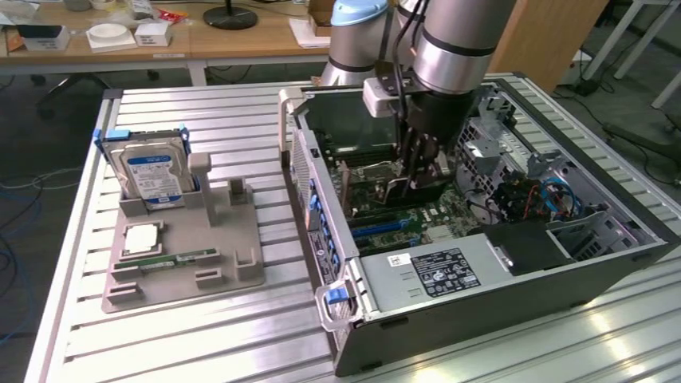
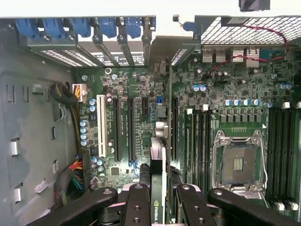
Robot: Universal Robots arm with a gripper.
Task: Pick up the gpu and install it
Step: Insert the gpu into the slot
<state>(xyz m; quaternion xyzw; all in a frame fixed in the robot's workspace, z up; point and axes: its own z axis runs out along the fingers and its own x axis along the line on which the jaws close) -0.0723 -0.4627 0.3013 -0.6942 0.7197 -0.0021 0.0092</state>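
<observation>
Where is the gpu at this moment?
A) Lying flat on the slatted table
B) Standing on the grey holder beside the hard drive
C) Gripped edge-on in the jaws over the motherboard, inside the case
C: the gpu stands edge-on between the jaws of the gripper, over the motherboard inside the open computer case.

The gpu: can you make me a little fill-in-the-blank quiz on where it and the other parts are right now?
1. The gpu is clamped edge-on in the ____.
2. The gripper hangs inside the open computer ____.
3. The hard drive stands on a grey stand, to the exterior view's ____ of the case.

Missing words: gripper; case; left.
</observation>
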